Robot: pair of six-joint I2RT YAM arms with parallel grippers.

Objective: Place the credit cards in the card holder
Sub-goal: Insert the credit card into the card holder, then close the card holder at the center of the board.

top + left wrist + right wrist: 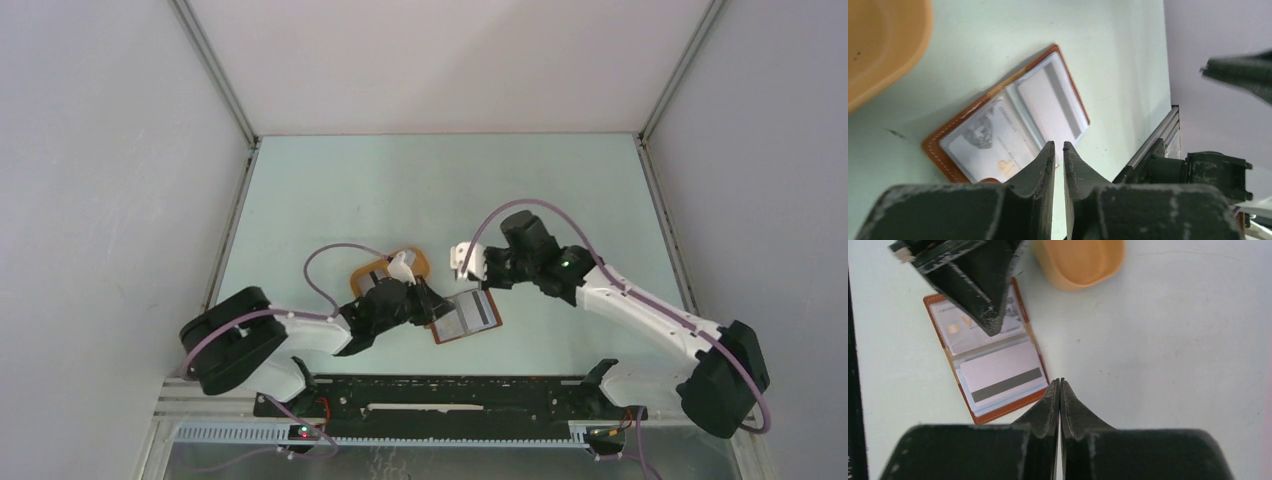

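The card holder (470, 318) lies open on the table, reddish-brown border up (940, 137), (1003, 412). Two credit cards sit in it: a grey card with a portrait and chip (983, 142), (960, 332), and a pale card with a dark stripe (1050, 102), (1000, 380). My left gripper (443, 308), (1059, 145) hovers over the holder's chip-card half, jaws almost shut with a thin gap, nothing between them. Its fingers (973, 280) hide part of that card in the right wrist view. My right gripper (482, 283), (1059, 381) is shut and empty at the holder's far right corner.
An orange-yellow oval tray (370, 270), (883, 45), (1078, 260) stands just behind and left of the holder, partly under my left arm. A black rail (450, 400) runs along the near table edge. Grey walls enclose the pale green table.
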